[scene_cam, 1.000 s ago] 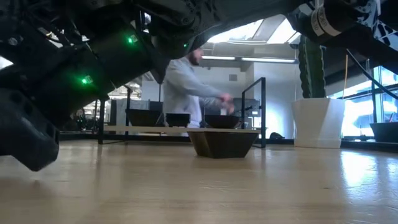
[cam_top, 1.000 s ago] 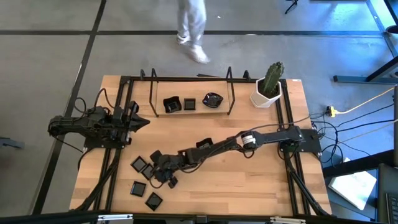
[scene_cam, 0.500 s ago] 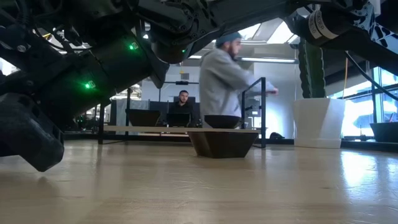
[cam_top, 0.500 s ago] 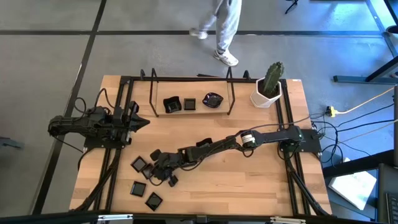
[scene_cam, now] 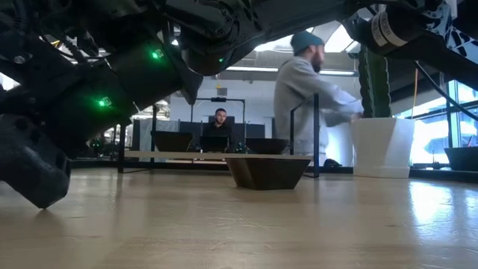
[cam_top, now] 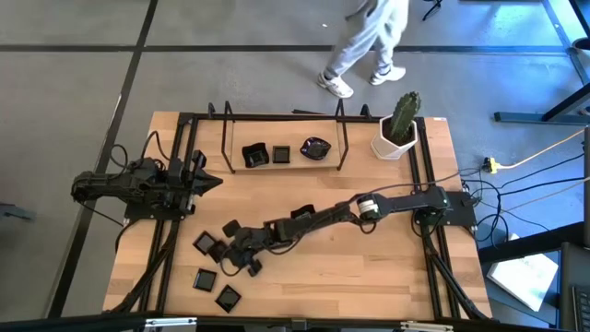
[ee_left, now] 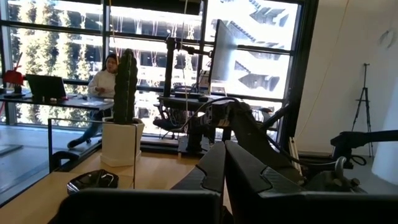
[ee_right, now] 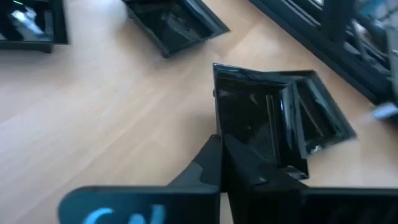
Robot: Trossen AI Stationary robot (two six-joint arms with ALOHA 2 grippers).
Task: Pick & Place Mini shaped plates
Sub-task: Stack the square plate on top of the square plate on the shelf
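Mini shaped plates [cam_top: 214, 249] lie in a loose cluster on your desk [cam_top: 369, 267], well away from the white cactus pot [cam_top: 395, 140] at the far right corner; three more sit on the raised rack [cam_top: 281, 155] beside that pot.

High view: your right hand [cam_top: 241, 255] reaches to the cluster, far from the pot. Your left hand [cam_top: 205, 182] waits at the desk's left edge, fingers pressed together, holding nothing.

Low view: the pot [scene_cam: 382, 146] stands to the right, the rack's dishes [scene_cam: 267, 145] left of it. A person [scene_cam: 308, 101] stands behind.

Left wrist view: both fingers [ee_left: 214, 165] meet; the pot [ee_left: 121, 142] is beyond.

Right wrist view: the fingers [ee_right: 217, 165] are closed at the rim of a raised-rim square plate [ee_right: 252, 112] that leans on another; whether the rim is pinched you cannot tell.
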